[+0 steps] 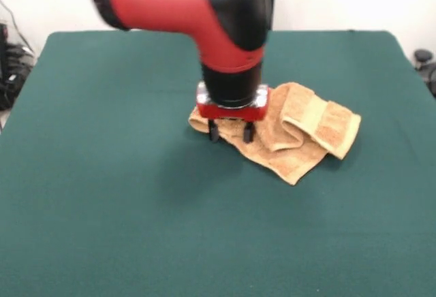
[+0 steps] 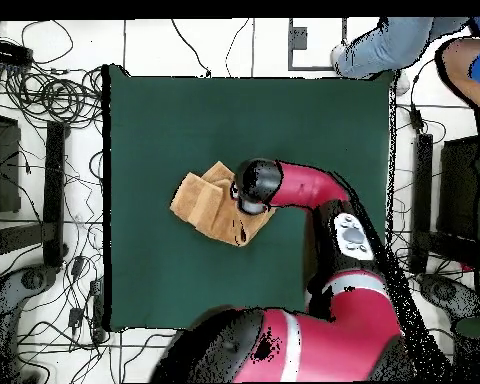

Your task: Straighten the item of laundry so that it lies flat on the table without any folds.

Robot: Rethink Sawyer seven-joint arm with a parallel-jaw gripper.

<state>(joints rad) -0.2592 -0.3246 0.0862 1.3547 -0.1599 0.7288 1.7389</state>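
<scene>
The tan-orange towel [image 1: 300,133] lies crumpled on the green table [image 1: 102,188], right of centre, with a fold doubled over at its right end and ridges across its middle. My gripper [image 1: 230,132] points straight down over the towel's left end. Its two dark fingertips [image 1: 213,131] stand apart, at or just above the cloth's left edge, and hold nothing that I can see. In the overhead view the towel [image 2: 206,205] shows folded near the table's [image 2: 154,120] middle. The arm's wrist [image 2: 254,187] covers the towel's right end and hides the gripper.
The arm's red and black elbow [image 1: 204,4] fills the top centre of the front view. In the overhead view a person's legs [image 2: 384,45] stand past the table's far right corner, and cables and stands [image 2: 44,150] lie along the left side.
</scene>
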